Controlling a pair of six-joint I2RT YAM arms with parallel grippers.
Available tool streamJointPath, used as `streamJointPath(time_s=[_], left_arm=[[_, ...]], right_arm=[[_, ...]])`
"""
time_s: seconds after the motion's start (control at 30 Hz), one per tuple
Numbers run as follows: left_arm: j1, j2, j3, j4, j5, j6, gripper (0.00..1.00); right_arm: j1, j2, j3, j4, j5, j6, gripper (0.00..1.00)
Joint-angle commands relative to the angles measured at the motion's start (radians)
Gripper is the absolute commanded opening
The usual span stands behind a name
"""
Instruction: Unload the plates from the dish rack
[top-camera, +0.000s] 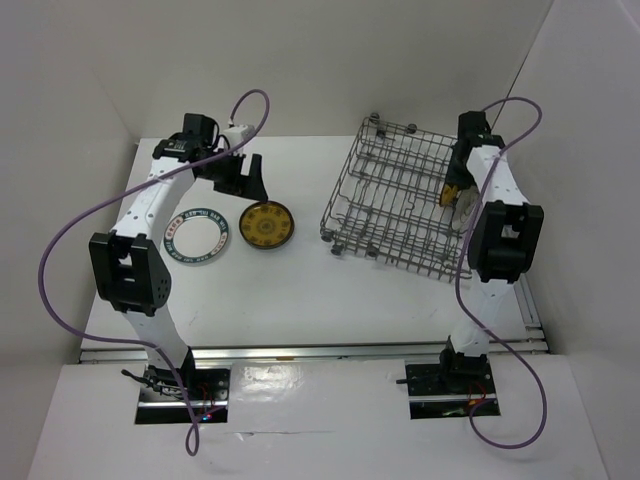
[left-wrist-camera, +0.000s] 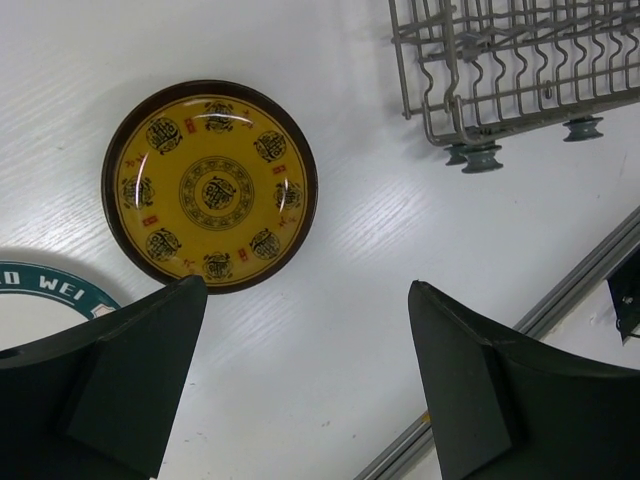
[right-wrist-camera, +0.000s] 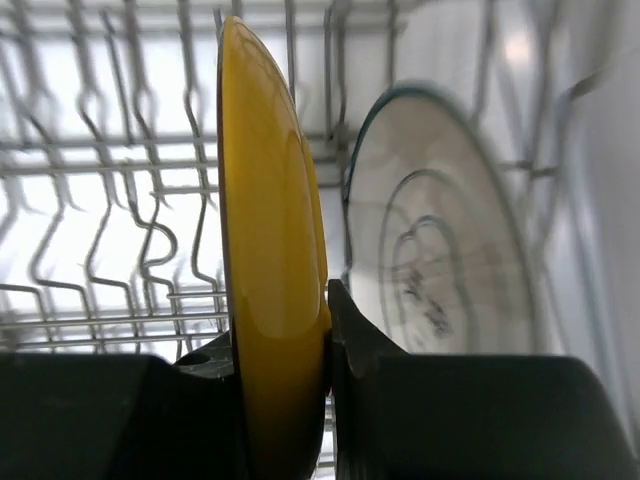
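The amber-yellow round plate (right-wrist-camera: 270, 230) stands on edge between tines of the grey wire dish rack (right-wrist-camera: 100, 250), so the right gripper (right-wrist-camera: 282, 335) pinches its rim. The left gripper (left-wrist-camera: 305, 290) hangs spread over the white table (left-wrist-camera: 380, 250), near a flat yellow patterned plate (left-wrist-camera: 210, 185).

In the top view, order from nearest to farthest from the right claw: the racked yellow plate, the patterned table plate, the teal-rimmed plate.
1. Racked yellow plate: in the right claw, at the right of the rack.
2. Patterned plate: on the table, left of the rack.
3. Teal-rimmed plate: farthest left.
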Motion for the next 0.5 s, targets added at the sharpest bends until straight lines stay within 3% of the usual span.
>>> streamJointPath(time_s=[0.0, 0.13, 0.3, 0.43, 0.47], left_arm=[[-0.003, -0.03, -0.023, 0.0, 0.048, 0.026, 0.96], [-0.003, -0.03, -0.023, 0.0, 0.071, 0.017, 0.96], [-0.003, -0.03, -0.023, 0.01, 0.12, 0.017, 0.97], [0.018, -0.039, -0.032, 0.02, 0.189, 0.006, 0.98], [0.018, -0.039, -0.032, 0.02, 0.2, -0.006, 0.98]], right_arm=[[0.023, -0.13, 0.13, -0.022, 0.077, -0.014, 0.0], [0.106, -0.213, 0.192, -0.039, 0.018, -0.014, 0.0], [0.236, -0.275, 0.108, 0.039, -0.225, 0.0, 0.0], [0.301, -0.293, -0.011, 0.171, -0.523, 0.049, 0.0], [0.312, -0.293, -0.044, 0.258, -0.667, 0.069, 0.0]])
